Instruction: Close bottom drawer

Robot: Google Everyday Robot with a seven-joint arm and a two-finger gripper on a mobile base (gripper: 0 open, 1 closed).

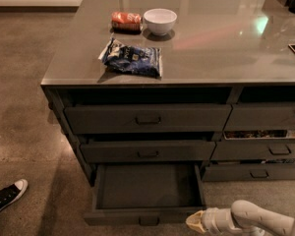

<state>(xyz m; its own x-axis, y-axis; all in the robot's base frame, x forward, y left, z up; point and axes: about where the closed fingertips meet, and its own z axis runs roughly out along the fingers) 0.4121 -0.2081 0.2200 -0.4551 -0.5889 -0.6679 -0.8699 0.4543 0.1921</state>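
The bottom drawer (147, 188) is the lowest of three dark grey drawers in the left stack. It is pulled far out, and its plain dark tray is bare. Its low front with a small centre pull (148, 221) runs along the bottom edge of the view. My gripper (195, 221) comes in from the lower right on a white arm. Its yellowish tip sits at the right end of the drawer's front, touching it or very close to it.
The grey countertop (211, 53) holds a blue snack bag (132, 58), a white bowl (160, 20) and a red packet (126, 20). A neighbouring drawer stack (265, 146) stands to the right. A person's black sneaker (7, 196) rests on the floor at the lower left.
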